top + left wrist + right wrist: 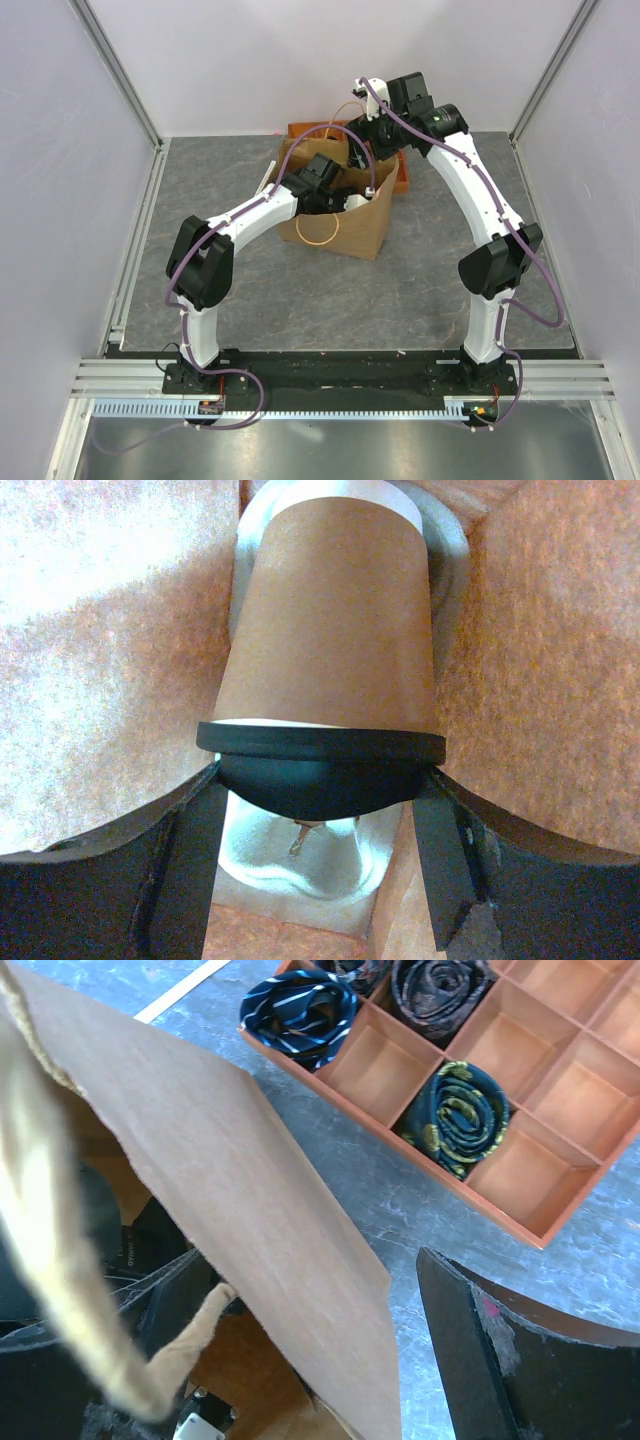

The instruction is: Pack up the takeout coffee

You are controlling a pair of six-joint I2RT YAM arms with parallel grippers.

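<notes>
The takeout coffee (330,630), a brown paper cup with a black lid (320,755), hangs inside the brown paper bag (352,228). My left gripper (320,792) is shut on the cup's lid rim, reaching into the bag from the left (325,188). A pale moulded carrier (300,875) lies under the cup on the bag floor. My right gripper (310,1305) is open at the bag's far rim (372,140). Its jaws straddle the bag wall (220,1180), one finger inside and one finger (500,1360) outside. The cup is hidden in the top view.
An orange divided tray (505,1205) with rolled ties (455,1115) sits just behind the bag, also seen in the top view (401,178). The bag's paper handle (60,1260) hangs across the right wrist view. White walls enclose the table.
</notes>
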